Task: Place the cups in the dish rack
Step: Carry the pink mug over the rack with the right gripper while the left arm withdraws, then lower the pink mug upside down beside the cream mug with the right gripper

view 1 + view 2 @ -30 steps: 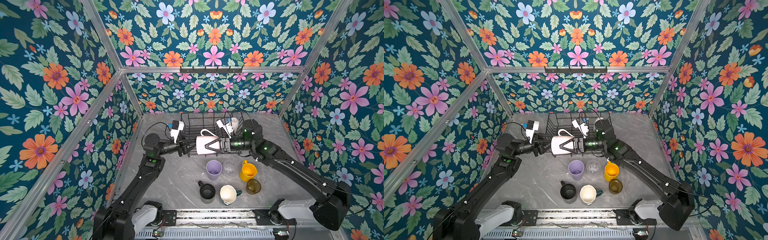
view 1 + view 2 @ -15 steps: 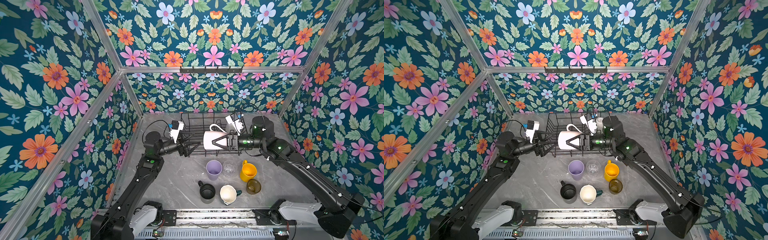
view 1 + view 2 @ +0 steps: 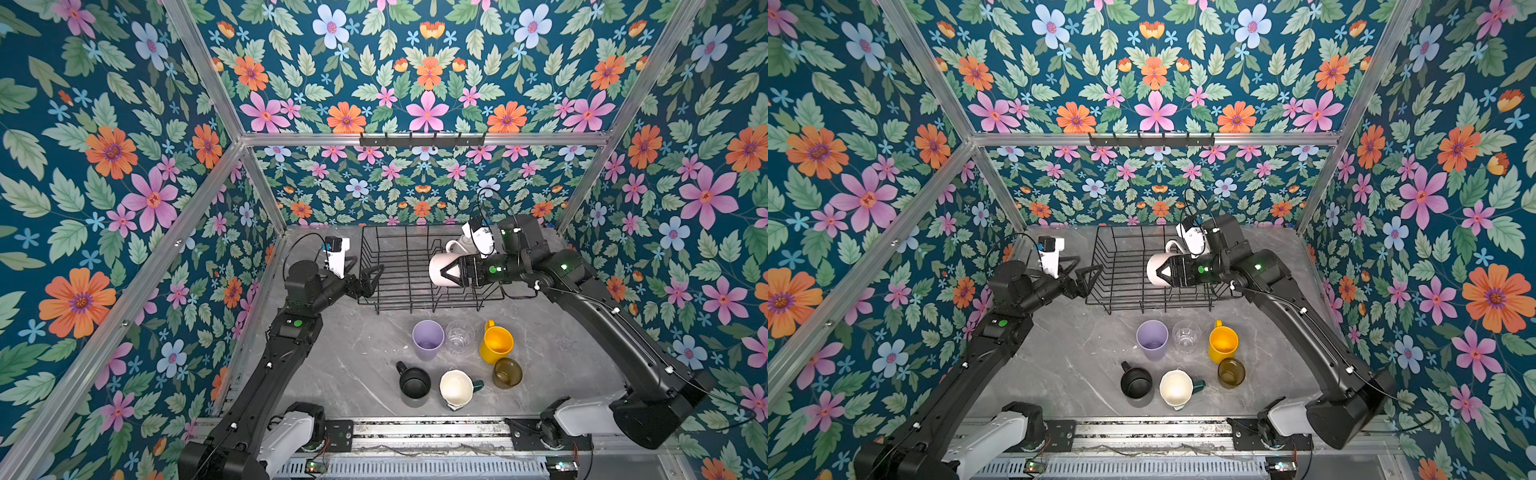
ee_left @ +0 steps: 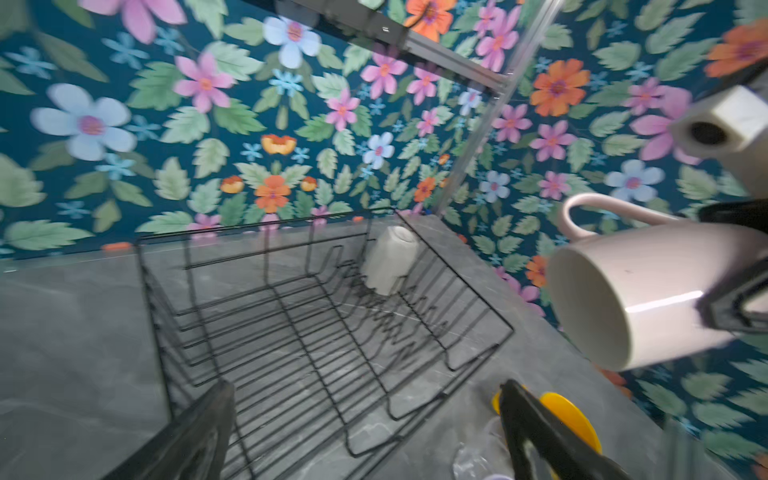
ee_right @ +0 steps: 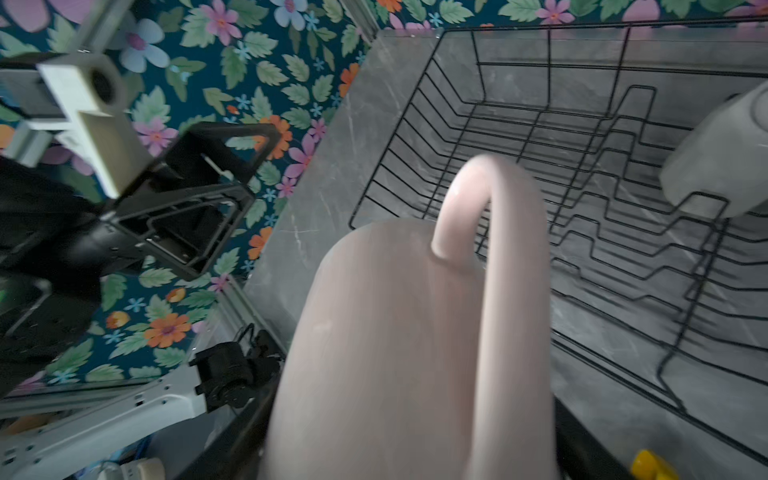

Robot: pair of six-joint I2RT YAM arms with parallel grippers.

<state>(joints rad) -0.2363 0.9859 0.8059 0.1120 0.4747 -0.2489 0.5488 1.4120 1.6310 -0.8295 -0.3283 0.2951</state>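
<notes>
The dish rack (image 3: 362, 253) stood on the surface (image 3: 340, 353) just right of the left end effector (image 3: 371, 279), which hung beside its left wall with nothing between its jaws. The right end effector (image 3: 446, 272) reached over the rack's right side, with the held mug (image 3: 435, 265) lying sideways between its jaws, mouth leftward. Behind that end effector, the racked mug (image 3: 459, 245) sat in the rack's far right corner. In front of it, outside the rack, stood the tumbler (image 3: 428, 338), first glass (image 3: 459, 336) and third mug (image 3: 496, 343), left to right. Farther in front stood the fourth mug (image 3: 414, 382), fifth mug (image 3: 456, 388) and second glass (image 3: 507, 372).
</notes>
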